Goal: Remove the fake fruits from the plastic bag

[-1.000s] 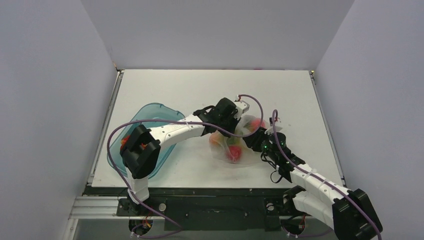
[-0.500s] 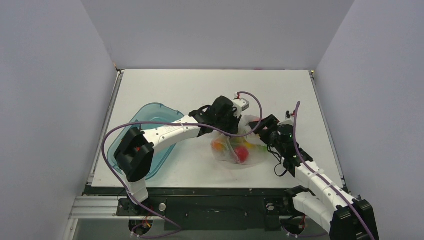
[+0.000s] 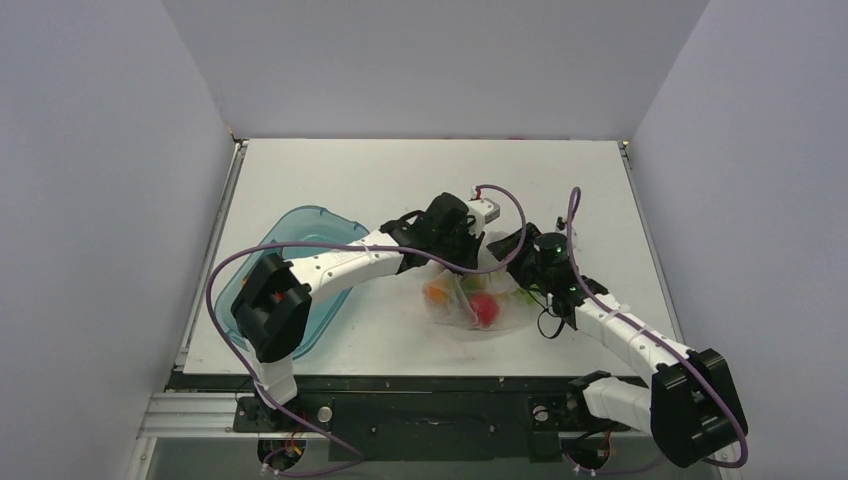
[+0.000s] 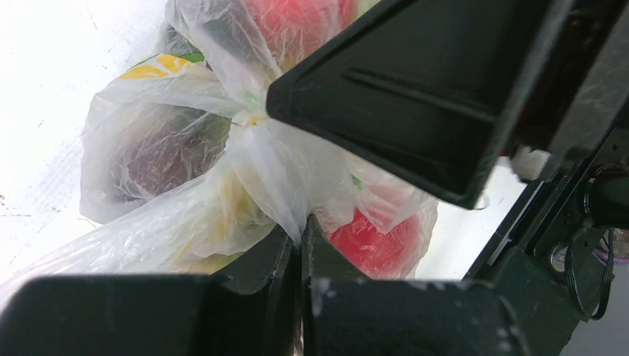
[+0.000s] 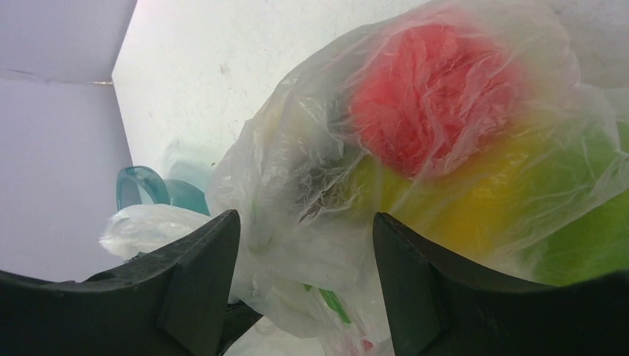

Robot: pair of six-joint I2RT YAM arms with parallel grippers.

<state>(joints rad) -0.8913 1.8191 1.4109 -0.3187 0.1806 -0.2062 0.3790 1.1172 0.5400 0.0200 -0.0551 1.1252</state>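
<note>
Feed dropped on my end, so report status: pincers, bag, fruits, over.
Left pincer shut on the plastic bag film. Right pincer open, facing the bag. Fake fruits inside it. No obstruction seen.

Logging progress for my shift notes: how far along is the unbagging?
Some fruit is out, in the teal bin: the other fake fruits show through the plastic bag, inside it. In hand: the left gripper pinches a fold of film; the right gripper is open at the bag. Left: every fruit still in the bag.
</note>
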